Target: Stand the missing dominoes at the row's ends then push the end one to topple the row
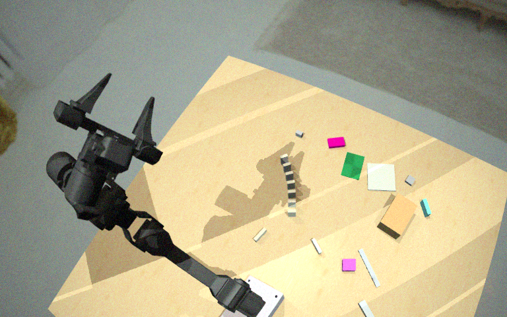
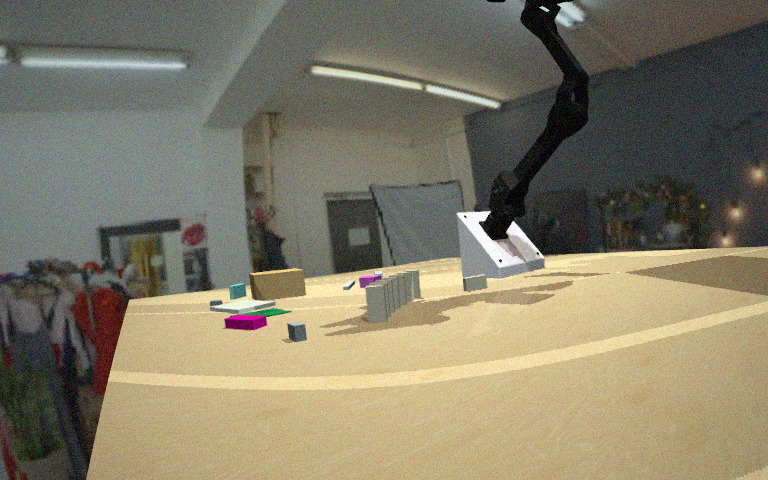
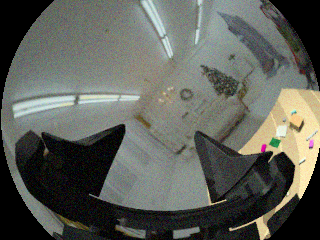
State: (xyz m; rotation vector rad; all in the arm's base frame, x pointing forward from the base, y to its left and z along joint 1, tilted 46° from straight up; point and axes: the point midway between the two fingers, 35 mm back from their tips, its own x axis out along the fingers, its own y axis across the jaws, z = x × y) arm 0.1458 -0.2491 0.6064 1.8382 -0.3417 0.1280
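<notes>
A row of several grey dominoes [image 1: 289, 185] [image 2: 391, 292] stands upright in the middle of the wooden table [image 1: 232, 111]. Two loose dominoes lie flat near the row's near end: one [image 1: 259, 234] to the left, one [image 1: 316, 246] to the right. In the exterior view one domino [image 2: 474, 282] lies by the arm's base. My gripper [image 1: 127, 91] [image 3: 160, 131] is open and empty. It is raised high above the table's left side, fingers pointing up and away from the table, far from the row.
Scattered on the right: a magenta block [image 1: 336, 142], a green sheet [image 1: 352, 165], a white tile [image 1: 381, 176], a tan box [image 1: 397, 215], a cyan block [image 1: 425, 207], a pink block [image 1: 348, 264], small grey cubes [image 1: 299, 133] [image 1: 410, 179] and a white strip [image 1: 369, 267]. The arm's white base [image 1: 267, 295] is at the near edge.
</notes>
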